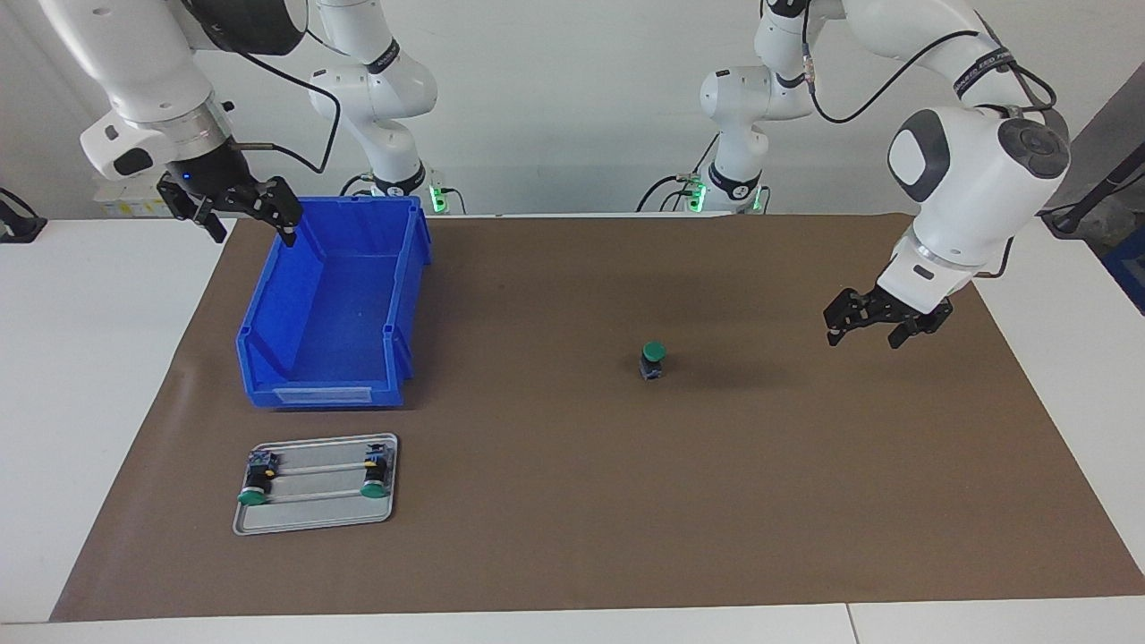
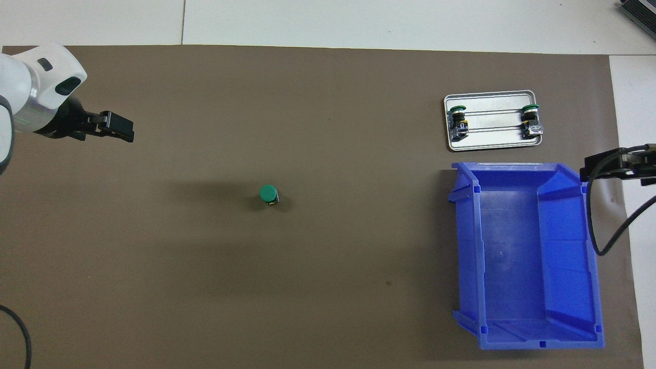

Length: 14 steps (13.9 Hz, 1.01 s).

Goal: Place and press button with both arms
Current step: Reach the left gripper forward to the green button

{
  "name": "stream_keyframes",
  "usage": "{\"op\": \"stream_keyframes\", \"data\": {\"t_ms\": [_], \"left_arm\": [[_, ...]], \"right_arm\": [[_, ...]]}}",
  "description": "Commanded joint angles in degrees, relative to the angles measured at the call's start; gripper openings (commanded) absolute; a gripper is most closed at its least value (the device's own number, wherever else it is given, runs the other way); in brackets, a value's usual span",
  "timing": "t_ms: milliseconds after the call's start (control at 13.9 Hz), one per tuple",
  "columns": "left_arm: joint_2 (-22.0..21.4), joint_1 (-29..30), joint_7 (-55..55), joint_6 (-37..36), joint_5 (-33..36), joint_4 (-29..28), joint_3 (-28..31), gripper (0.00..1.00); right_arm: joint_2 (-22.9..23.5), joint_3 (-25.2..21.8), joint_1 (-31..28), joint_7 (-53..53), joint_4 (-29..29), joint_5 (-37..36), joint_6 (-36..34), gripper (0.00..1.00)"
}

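Observation:
The button stands upright on the brown mat near its middle, green cap up; it also shows in the overhead view. My left gripper is open and empty, raised over the mat toward the left arm's end, well apart from the button; it also shows in the overhead view. My right gripper is open and empty, up over the outer wall of the blue bin at the right arm's end; the overhead view shows it at the edge of the picture.
The blue bin is empty. A small metal tray lies farther from the robots than the bin and holds two other green-capped buttons lying on their sides; the tray shows in the overhead view too.

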Motion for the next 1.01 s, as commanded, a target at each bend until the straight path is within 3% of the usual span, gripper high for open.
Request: {"op": "stream_keyframes", "data": {"t_ms": [0,288,505,577,721,937], "left_arm": [[-0.48,0.04,-0.95,-8.48,0.27,5.15,0.08,1.00],[-4.61,-0.93,-3.74,-10.18,5.10,4.64,-0.44,1.00],[-6.81,-4.35,-9.56,-6.15,5.02,-0.44,-0.97,0.99],[-7.51,-6.19,-9.91,-5.44,5.02,-2.11,-0.97,0.90],[-7.17,-10.05,-13.41,-5.17,5.02,-3.27,-0.97,0.86],[-4.45,-15.06,-17.90,-1.76,4.15,-3.97,-0.97,0.65]], "right_arm": [[-1.09,-0.30,-0.01,0.61,-1.12,0.13,-0.47,1.00],[-1.09,-0.30,-0.01,0.61,-1.12,0.13,-0.39,1.00],[-1.09,-0.30,-0.01,0.61,-1.12,0.13,-0.48,1.00],[-1.09,-0.30,-0.01,0.61,-1.12,0.13,-0.48,1.00],[-1.09,-0.30,-0.01,0.61,-1.12,0.13,-0.48,1.00],[-1.09,-0.30,-0.01,0.61,-1.12,0.22,-0.48,1.00]]}}
